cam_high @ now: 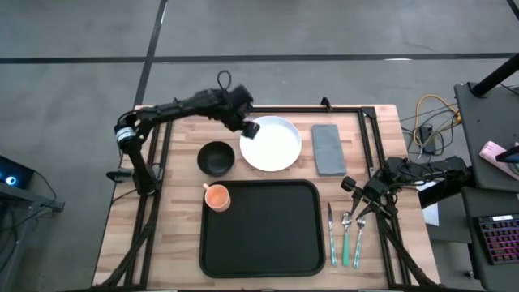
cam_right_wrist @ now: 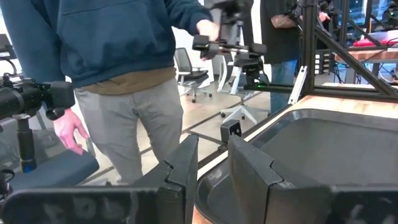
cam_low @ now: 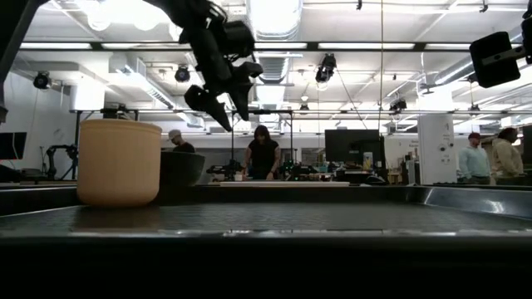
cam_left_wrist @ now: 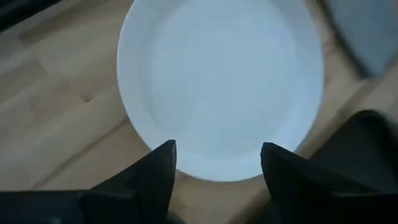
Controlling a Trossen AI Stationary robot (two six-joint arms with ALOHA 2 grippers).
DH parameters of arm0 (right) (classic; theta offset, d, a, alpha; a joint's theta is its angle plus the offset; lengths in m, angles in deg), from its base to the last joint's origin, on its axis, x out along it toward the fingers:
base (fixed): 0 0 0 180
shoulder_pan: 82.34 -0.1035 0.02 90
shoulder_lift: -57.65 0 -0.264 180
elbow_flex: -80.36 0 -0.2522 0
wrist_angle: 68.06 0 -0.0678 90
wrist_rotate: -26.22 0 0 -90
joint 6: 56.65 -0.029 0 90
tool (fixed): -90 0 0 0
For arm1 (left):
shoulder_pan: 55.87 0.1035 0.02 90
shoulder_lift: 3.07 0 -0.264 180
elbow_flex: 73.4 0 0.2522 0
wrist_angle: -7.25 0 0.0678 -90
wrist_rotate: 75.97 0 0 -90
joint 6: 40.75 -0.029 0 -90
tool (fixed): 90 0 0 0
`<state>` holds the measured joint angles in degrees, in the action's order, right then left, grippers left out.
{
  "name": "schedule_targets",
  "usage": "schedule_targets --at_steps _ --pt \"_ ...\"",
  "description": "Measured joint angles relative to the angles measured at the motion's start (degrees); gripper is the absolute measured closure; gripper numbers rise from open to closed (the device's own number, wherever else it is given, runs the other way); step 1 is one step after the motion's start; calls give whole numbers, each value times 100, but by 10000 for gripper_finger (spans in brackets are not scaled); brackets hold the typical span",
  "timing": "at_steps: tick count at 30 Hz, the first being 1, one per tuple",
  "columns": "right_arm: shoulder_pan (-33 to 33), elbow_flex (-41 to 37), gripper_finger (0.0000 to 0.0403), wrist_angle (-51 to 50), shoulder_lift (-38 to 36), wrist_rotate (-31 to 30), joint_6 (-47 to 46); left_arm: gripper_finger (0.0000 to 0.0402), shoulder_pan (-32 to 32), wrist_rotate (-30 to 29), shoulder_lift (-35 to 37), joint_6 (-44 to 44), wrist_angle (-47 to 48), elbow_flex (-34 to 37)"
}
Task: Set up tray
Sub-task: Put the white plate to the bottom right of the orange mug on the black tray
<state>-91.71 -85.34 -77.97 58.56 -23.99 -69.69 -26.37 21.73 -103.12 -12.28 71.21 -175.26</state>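
Observation:
The black tray [cam_high: 263,229] lies at the table's near middle, and an orange cup [cam_high: 216,196] stands at its far left corner. A white plate [cam_high: 271,143] rests flat on the wood beyond the tray; it fills the left wrist view [cam_left_wrist: 221,81]. My left gripper [cam_high: 246,126] hangs open above the plate's left rim, well clear of it, pointing steeply down; its fingertips [cam_left_wrist: 163,163] frame the plate's edge. It also shows high in the low view [cam_low: 223,104]. My right gripper [cam_high: 357,195] waits level at the table's right edge, a narrow gap between its fingers [cam_right_wrist: 213,168], holding nothing.
A black bowl [cam_high: 216,158] sits left of the plate and a folded grey napkin [cam_high: 328,148] right of it. Cutlery with green handles [cam_high: 349,237] lies right of the tray, near my right gripper. A person [cam_right_wrist: 118,74] stands beyond the table.

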Motion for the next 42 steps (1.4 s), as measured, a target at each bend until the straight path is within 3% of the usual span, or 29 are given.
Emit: schedule_targets --at_steps 9,16,42 --pt "2 2 334 0 0 0 2 188 673 439 -130 -157 -394 432" --pt "2 1 327 -1 -2 0 1 178 759 748 -212 -151 -1028 1058" --pt "2 0 330 -1 -2 0 0 177 781 420 -227 278 -1850 1931"
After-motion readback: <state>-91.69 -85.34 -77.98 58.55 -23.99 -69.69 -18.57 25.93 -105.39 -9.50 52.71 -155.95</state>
